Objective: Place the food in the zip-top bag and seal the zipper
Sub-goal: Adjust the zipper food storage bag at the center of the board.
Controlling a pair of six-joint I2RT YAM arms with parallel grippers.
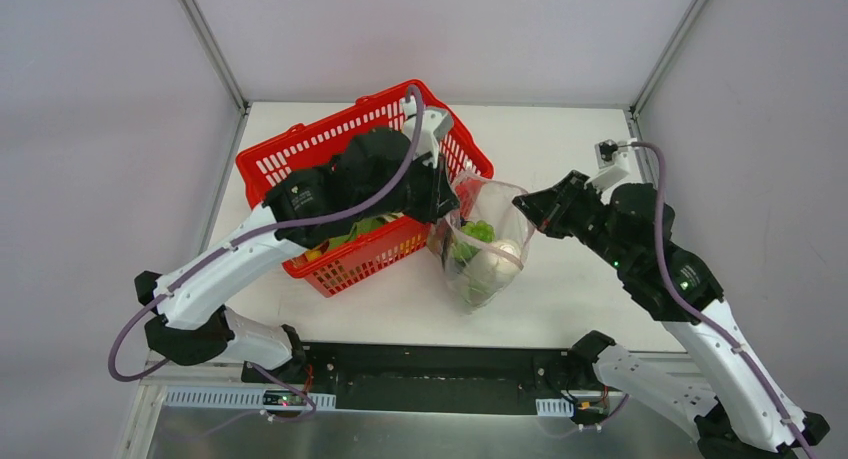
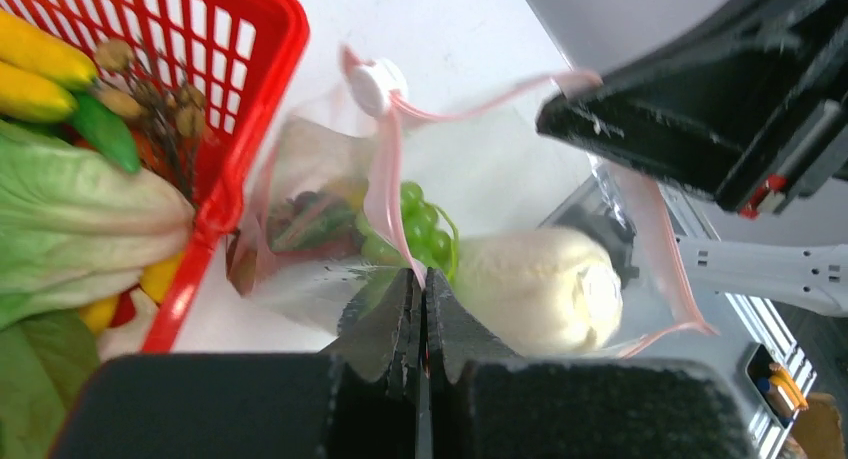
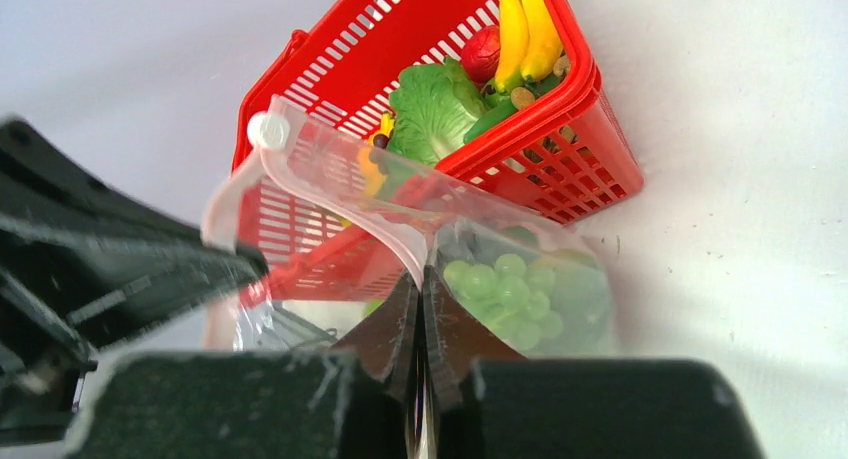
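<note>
Two pinches on one floppy rim, and plenty to lose. Shows bananas (image 3: pixel 525 24), lettuce (image 3: pixel 432 104) and other food (image 1: pixel 365 227) inside the basket (image 1: pixel 330 144), not yet bagged. Just right of the basket, clamps the left gripper (image 2: pixel 420 279) with jaws flat on the zipper (image 2: pixel 383 194), a little along from the white slider (image 2: pixel 378 84). Holds the zip-top bag (image 1: pixel 485 279) right of the basket, mouth spread wide, base apparently down on the tabletop (image 1: pixel 560 149), grapes (image 2: pixel 420 224) and a white cabbage (image 2: pixel 540 289) already inside. Farther right of the basket, clamps the right gripper (image 3: pixel 420 279) with jaws shut on the opposite lip. Could pull the thin film out of either pinch by spreading too hard, collapsing the mouth or tipping the load out. Could twist the strip by tugging unevenly, then jam the slider or miss the tracks at sealing. Could snag the bag on the basket wall by swinging toward it for more food.
</note>
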